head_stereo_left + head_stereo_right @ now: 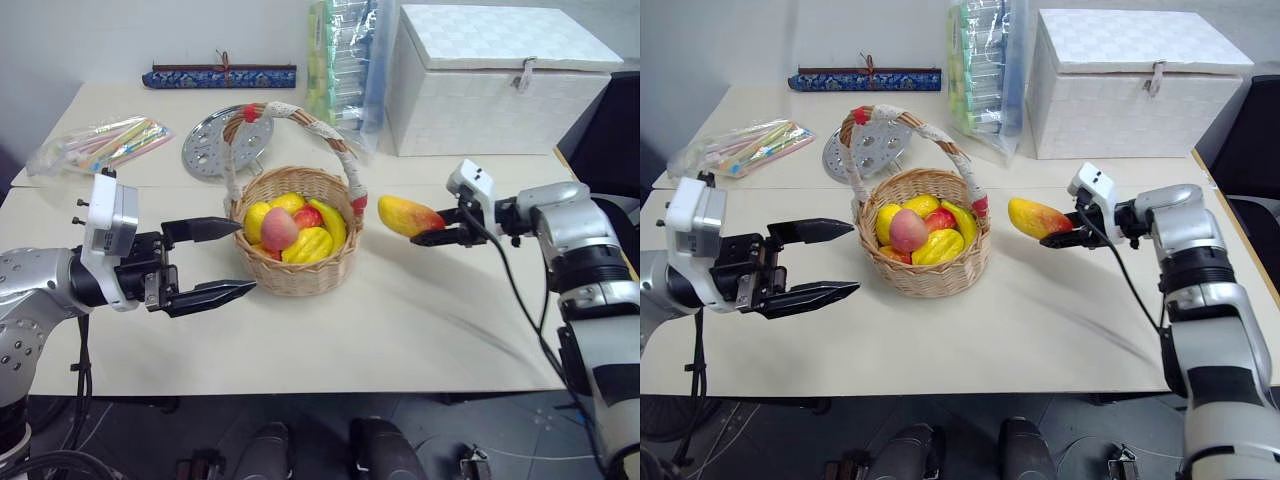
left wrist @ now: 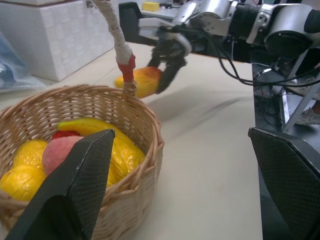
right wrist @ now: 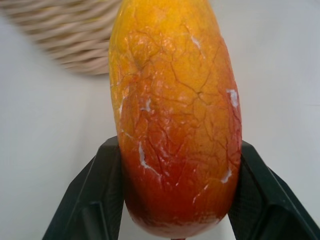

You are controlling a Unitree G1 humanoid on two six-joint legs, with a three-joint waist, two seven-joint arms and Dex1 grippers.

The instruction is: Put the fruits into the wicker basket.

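Mango [image 3: 175, 120] is clamped at its red end between the two black fingers [image 3: 87, 200] of the right gripper [image 1: 436, 232]; one finger presses on each side of the fruit, and the yellow-orange end sticks out past the tips. The gripper holds it in the air above the table [image 1: 420, 330], just beside the right side of the wicker basket [image 1: 295, 270] and apart from its rim. The fruit points toward the basket, with its yellow tip near the red tie at the foot of the handle [image 1: 285, 112].

Left gripper [image 1: 215, 262] is wide open and holds nothing. Its two black fingers [image 1: 205, 296] point toward the left side of the basket, one a little higher than the other, and their tips are close to the woven wall without touching it.

Inside the basket lies the pink-red peach [image 1: 279, 228], on top of several yellow fruits and a small red one. The arched handle, wrapped in pale cloth, rises over them and has a red tie also near its top.

Behind the basket a round silver perforated plate [image 1: 205, 145] lies on the table. To the left of it is a clear bag of coloured sticks [image 1: 105, 143]. At the back right stands a white lidded box [image 1: 495, 85], and beside it a tall clear package [image 1: 345, 60].
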